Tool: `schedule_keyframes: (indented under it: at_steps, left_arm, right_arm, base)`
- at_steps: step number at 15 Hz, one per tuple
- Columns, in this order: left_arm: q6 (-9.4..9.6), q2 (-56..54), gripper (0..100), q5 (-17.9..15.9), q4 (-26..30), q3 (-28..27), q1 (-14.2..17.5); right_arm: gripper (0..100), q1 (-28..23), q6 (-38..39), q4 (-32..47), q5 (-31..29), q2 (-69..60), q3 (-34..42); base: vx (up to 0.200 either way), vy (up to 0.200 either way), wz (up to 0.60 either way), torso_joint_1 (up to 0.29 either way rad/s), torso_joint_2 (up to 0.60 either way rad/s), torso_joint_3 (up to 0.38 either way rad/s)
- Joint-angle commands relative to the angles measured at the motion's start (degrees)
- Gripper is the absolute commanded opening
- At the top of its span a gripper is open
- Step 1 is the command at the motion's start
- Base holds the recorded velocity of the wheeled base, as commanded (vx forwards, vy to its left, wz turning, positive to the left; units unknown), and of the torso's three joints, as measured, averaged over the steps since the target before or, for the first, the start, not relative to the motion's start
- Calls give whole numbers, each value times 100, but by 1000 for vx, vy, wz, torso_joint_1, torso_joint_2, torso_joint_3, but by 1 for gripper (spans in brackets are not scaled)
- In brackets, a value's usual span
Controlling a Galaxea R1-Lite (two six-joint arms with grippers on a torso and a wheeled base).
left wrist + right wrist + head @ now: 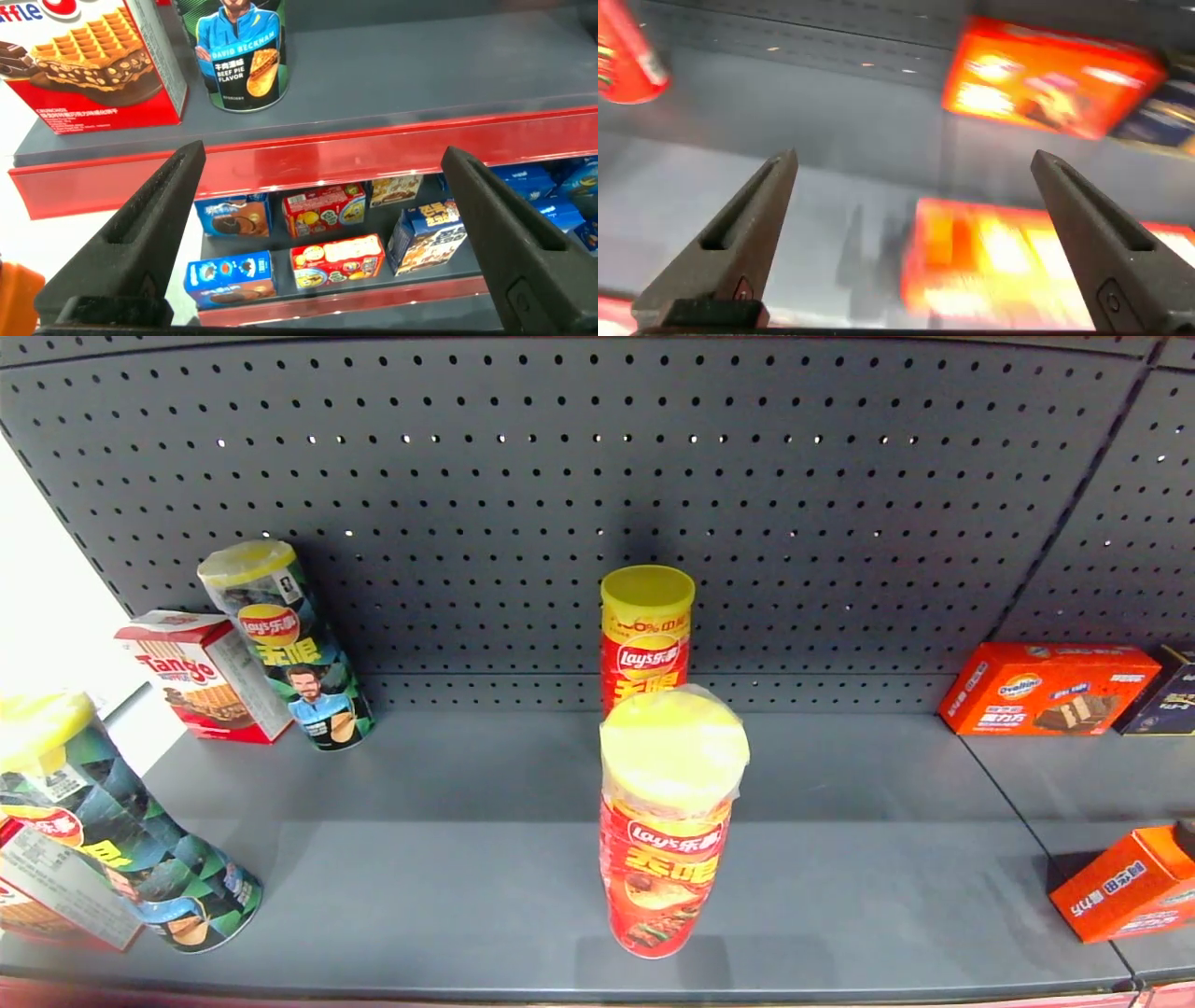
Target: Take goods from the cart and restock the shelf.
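Shelf (420, 75) lies before left claw (322, 154), spread wide; right claw (915, 159) too.

On your left end effector (322, 154) you see two long matte fingers (140, 233), dark grey to black. Each is a flat wedge narrowing from a broad base to a blunt tip. One carries a shallow rectangular recess (126, 229) partway toward its tip, and the other a small round screw head (519, 295) near its base. Your right end effector (915, 159) is built the same, with two dark tapered fingers, a slot-like recess on one, a round screw head near the base of the other, and a tiny pale mark low on the recessed one.
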Motion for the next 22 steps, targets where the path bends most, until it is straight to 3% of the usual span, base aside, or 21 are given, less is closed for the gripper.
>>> schedule_keyframes:
  at_steps: [1,2,3,5,7,10,22]
  left_arm:
    - [0,7,100,-1,-7,0,1]
    - [0,7,100,-1,-7,0,1]
    - [0,7,100,-1,-7,0,1]
    - [0,7,100,-1,-7,0,1]
    - [9,7,100,-1,-15,8,1]
    - [26,7,100,-1,-15,17,1]
    - [35,7,100,-10,-15,17,1]
  right_arm:
    - [100,-203,-10,421,-95,-1857,792]
    - [100,-194,-10,447,-95,-1874,801]
    - [100,-264,-10,1308,-131,-2841,985]
    - [100,-422,77,1871,-148,-3711,1416]
    - [100,-449,288,1150,-289,-3746,2066]
    - [100,-449,781,1537,-333,-3746,2066]
    - [100,-449,631,1642,19,-3746,2066]
  base:
    - [0,0,0,0,0,0]
    - [0,0,0,0,0,0]
    - [0,0,0,0,0,0]
    - [0,0,0,0,0,0]
    - [0,0,0,0,0,0]
    - [0,0,0,0,0,0]
    - [0,0,0,0,0,0]
